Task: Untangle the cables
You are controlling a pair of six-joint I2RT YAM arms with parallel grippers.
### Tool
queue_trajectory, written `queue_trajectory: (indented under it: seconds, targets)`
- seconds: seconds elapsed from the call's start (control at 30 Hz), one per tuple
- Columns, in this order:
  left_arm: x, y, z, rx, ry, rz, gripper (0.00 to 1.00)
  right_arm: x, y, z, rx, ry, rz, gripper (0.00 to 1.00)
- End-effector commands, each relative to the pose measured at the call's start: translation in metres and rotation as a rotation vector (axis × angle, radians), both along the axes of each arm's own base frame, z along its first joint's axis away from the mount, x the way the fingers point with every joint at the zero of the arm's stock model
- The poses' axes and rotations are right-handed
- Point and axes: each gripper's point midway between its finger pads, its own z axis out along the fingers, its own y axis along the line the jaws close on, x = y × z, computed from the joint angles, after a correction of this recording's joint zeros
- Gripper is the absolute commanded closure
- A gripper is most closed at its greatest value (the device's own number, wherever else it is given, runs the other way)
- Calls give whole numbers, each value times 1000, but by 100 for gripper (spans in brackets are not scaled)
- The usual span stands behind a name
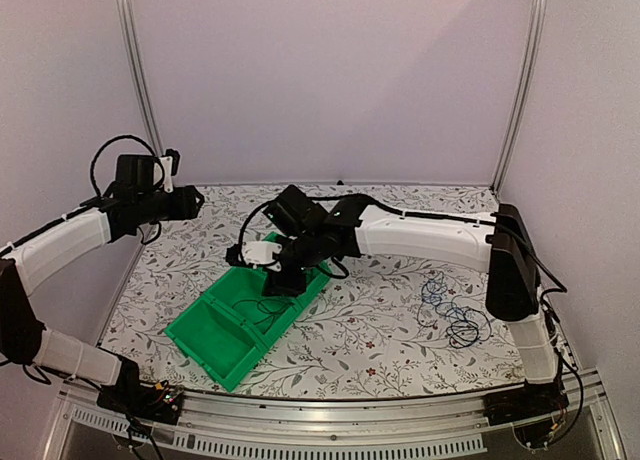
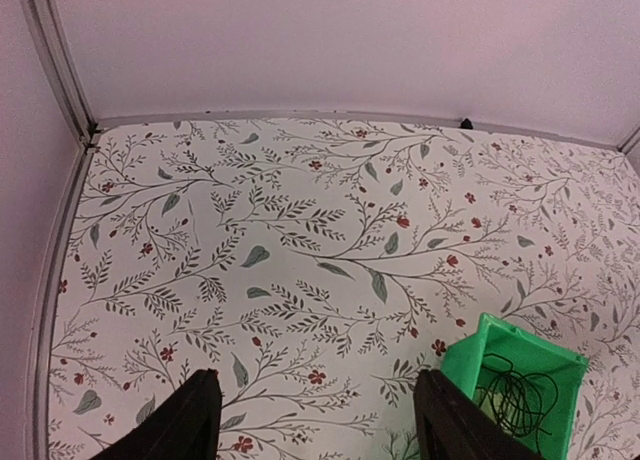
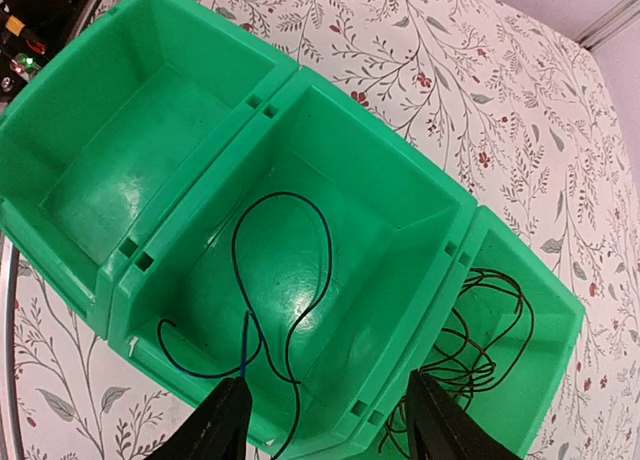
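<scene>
Right wrist view: right hand, fingers apart, hangs above the middle compartment of the green bin, where one cable lies alone, likely kept separate; tangled cables lie in the bin's right compartment. Left hand: fingers apart.

thin black cables looped in green tray

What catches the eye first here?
The bright green three-compartment bin, left of centre on the flowered table. The right gripper hangs open over its middle compartment, where a thin dark cable lies looped. A blue-and-black tangle of cables sits near the table's right edge.
</scene>
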Motion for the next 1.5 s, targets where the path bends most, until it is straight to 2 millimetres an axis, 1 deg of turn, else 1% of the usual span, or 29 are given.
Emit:
queue_trajectory:
  seconds: [0.0,0.07,0.13,0.17,0.2,0.23,0.27,0.3,0.33,0.37,0.4,0.43,0.47,0.5,0.53,0.57,0.67,0.77,0.8,0.87,0.97,1.07,1.1,1.13,1.17,1.2,1.23,1.33,1.47]
  targets:
    - [-13,-29,30,-51,-142,-176,35,-7,-16,70,93,-67,18,42]
    - [-25,-50,44,-56,-204,-275,37,-14,-24,77,100,-53,31,42]
    - [-39,-74,56,-39,-239,-366,37,-20,-34,78,100,-22,53,41]
    - [-45,-86,57,-21,-236,-400,37,-21,-42,81,105,-13,51,41]
    - [-52,-99,58,-10,-229,-438,37,-19,-51,77,98,6,42,41]
    - [-62,-110,52,-1,-195,-481,37,-16,-60,79,102,23,28,41]
    - [-72,-121,48,4,-169,-523,38,-11,-72,74,93,46,8,41]
    - [-82,-131,43,8,-144,-561,38,-7,-85,78,101,58,-13,41]
    - [-92,-138,37,16,-114,-590,38,-1,-99,72,93,77,-35,42]
    - [-102,-146,29,28,-79,-613,38,5,-114,72,97,89,-58,42]
    - [-109,-152,22,47,-43,-619,37,10,-130,78,114,94,-82,42]
    - [-116,-157,15,64,-2,-621,38,19,-146,75,118,108,-115,42]
    - [-121,-161,8,81,39,-612,38,29,-163,77,135,112,-153,42]
    - [-126,-165,-1,96,92,-597,38,39,-181,69,135,131,-203,42]
    - [-132,-171,-7,104,138,-596,39,49,-200,75,156,124,-251,43]
    - [-140,-178,-18,131,180,-612,40,59,-217,73,162,123,-300,43]
    - [-154,-202,-33,228,215,-642,40,85,-274,72,190,91,-463,44]
    - [-165,-238,-42,268,207,-718,40,95,-329,66,193,86,-604,45]
    - [-166,-250,-45,269,206,-741,40,95,-343,59,171,87,-637,47]
    - [-169,-274,-49,258,199,-783,40,94,-371,45,128,83,-698,49]
    - [-174,-313,-53,234,165,-845,40,84,-400,21,41,124,-761,52]
    - [-176,-350,-59,205,153,-901,41,66,-423,3,-28,185,-792,53]
    - [-177,-363,-69,206,164,-920,41,57,-431,0,-51,193,-790,54]
    - [-178,-373,-67,196,156,-936,42,50,-437,-3,-69,200,-793,54]
    - [-178,-383,-78,205,173,-948,42,42,-442,-4,-91,199,-786,55]
    - [-177,-393,-81,206,171,-957,43,32,-446,-8,-123,197,-767,55]
    - [-179,-401,-85,195,182,-978,43,22,-450,-6,-138,190,-755,55]
    - [-180,-418,-94,171,183,-1015,43,-9,-460,-8,-206,200,-710,56]
    - [-175,-426,-105,180,176,-1026,43,-35,-469,-13,-271,219,-669,58]
